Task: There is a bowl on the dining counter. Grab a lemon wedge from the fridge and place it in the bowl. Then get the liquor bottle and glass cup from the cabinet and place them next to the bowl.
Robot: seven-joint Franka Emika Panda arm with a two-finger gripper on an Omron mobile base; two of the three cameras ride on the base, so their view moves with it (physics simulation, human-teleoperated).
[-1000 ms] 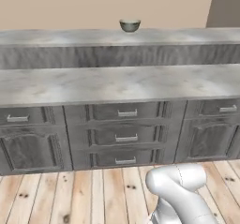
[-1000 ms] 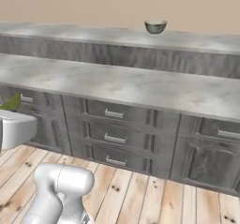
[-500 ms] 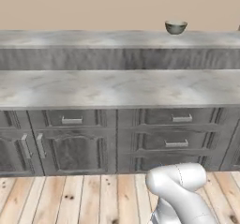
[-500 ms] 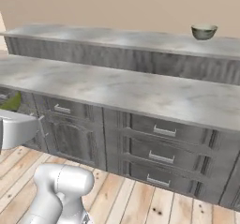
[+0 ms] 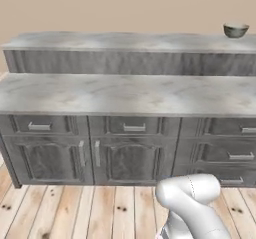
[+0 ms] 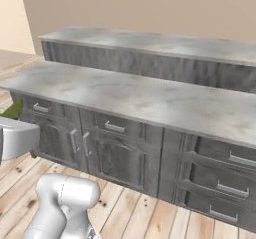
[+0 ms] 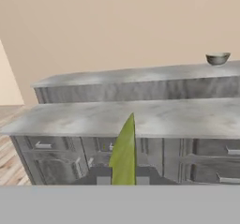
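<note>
In front of the lower counter (image 5: pixel 125 94), gripper (image 7: pixel 123 177) apparently pinches lemon wedge (image 7: pixel 123 153).

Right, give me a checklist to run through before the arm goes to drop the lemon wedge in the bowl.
1. Wedge in the grip: ok. The hand view shows the yellow-green lemon wedge standing up between the shut jaws of the gripper.
2. Bowl located: ok. The bowl stands upright on the dining counter, far right in the left base view.
3. Bowl free to receive: cannot tell. Its inside is hidden from these low angles.
4. Path over the lower counter: ok. Nothing stands on the lower counter between the arm and the raised top.
5. Bowl within reach: probably not ok. It sits far off to the right, on the raised top.
</note>
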